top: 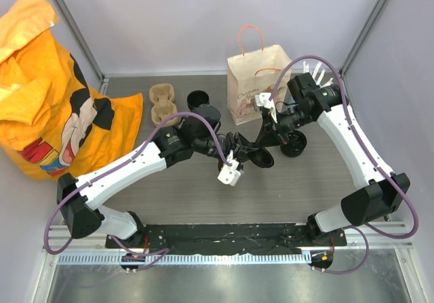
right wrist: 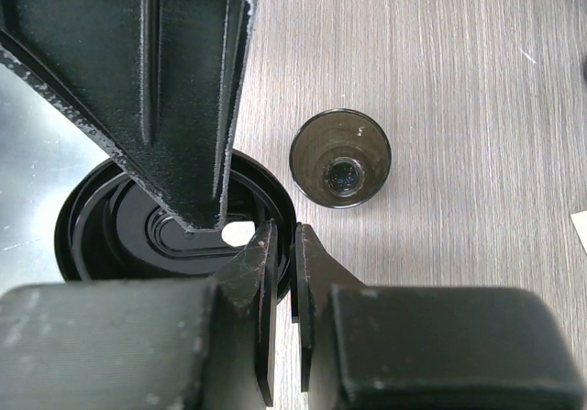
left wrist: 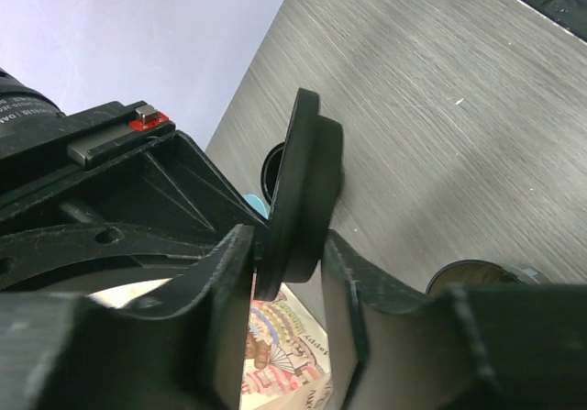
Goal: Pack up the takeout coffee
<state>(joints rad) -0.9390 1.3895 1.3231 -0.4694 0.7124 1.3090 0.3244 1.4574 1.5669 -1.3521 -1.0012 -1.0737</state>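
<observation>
Two black tapered cups stand on the woodgrain tabletop, top view: the other cup upper centre, the takeout coffee cup right of centre, open-topped. Left wrist: left gripper jaws clamp the round lid edge-on. Right wrist: right gripper jaws, near-closed, pinch its rim.

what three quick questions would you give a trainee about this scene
1. True or false: the lid is already on the cup.
2. What does the left gripper hold? A) a spoon B) the lid C) a napkin
3. Fill in: in the top view, the carrier lies to the ___ of the paper bag.

Key: 1 false; 2 B; 3 left
</observation>
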